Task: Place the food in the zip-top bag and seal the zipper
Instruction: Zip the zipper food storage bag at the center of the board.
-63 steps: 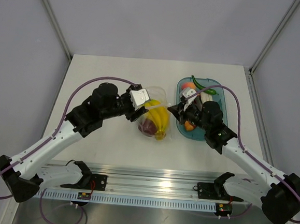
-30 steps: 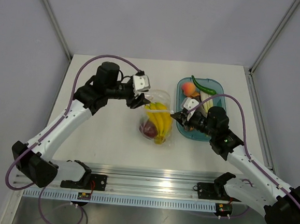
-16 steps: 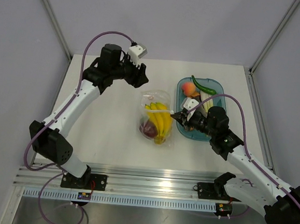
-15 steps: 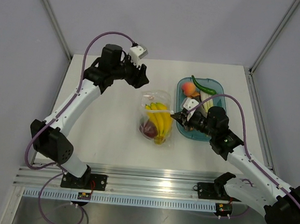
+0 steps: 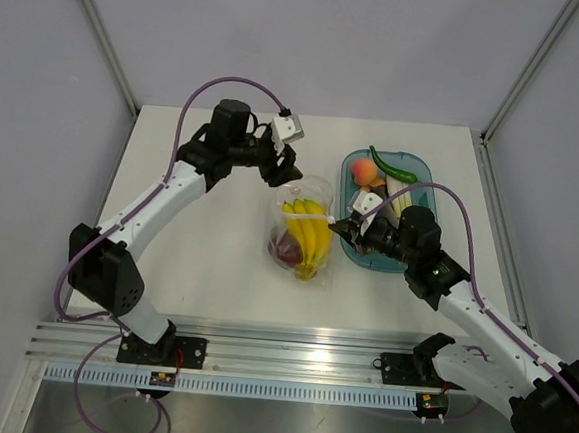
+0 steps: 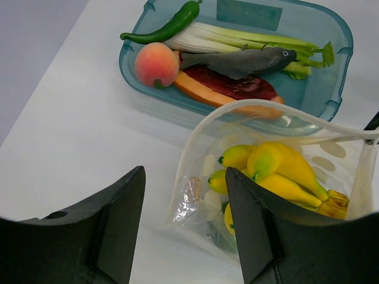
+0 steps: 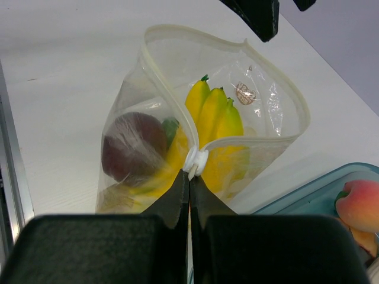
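Right end effector (image 7: 189, 176) pinches the zipper (image 7: 167, 97) — bag (image 7: 269, 103) just beyond.

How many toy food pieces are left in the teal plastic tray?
5: green chili pepper at the far end, peach beside it, pale celery stalk, grey fish in the middle, orange-and-red slice beneath it. More may be hidden.

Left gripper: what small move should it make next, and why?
Probably reach for the peach in the teal tray. The left gripper is open and empty, the zip-top bag holds bananas and an apple, and the right gripper, shut on the white zipper slider, holds the mouth open.
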{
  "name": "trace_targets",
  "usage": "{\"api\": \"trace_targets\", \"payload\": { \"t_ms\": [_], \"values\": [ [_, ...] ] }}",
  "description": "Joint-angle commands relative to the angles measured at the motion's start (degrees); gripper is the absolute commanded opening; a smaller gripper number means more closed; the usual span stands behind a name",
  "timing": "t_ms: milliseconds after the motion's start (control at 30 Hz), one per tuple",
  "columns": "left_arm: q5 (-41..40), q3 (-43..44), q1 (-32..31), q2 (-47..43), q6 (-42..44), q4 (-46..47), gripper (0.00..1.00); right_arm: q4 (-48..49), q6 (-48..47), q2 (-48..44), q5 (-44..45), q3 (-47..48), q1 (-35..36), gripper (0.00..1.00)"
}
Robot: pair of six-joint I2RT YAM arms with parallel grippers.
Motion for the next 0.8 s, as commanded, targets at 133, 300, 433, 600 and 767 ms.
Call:
{"api": "trace_targets", "payload": {
  "t_ms": [133,300,433,600,767],
  "values": [
    [-0.71,4.38,-1.14,5.82,7.77,1.45,0.59,0.39,-1.13,-0.36,-1.76,1.69,-0.23,0.00],
    [0.26,8.34,-1.14,10.21,11.73,-0.76,0.59,-0.93,-1.48,-0.54,-2.20,2.39,-0.23,0.00],
    [-0.01,10.35,-1.22,13.02,11.91,0.39,0.59,-1.11,-1.65,-0.63,-2.29,2.56,-0.32,0.00],
    [3.50,17.56,-1.22,18.82,14.11,-9.45,0.52,-1.37,-1.92,-0.36,-2.20,2.30,-0.23,0.00],
    [6.14,16.61,-1.22,17.78,15.86,-15.70,0.36,-0.32,-2.01,-0.27,-0.62,1.69,-0.23,0.00]
  ]
}}
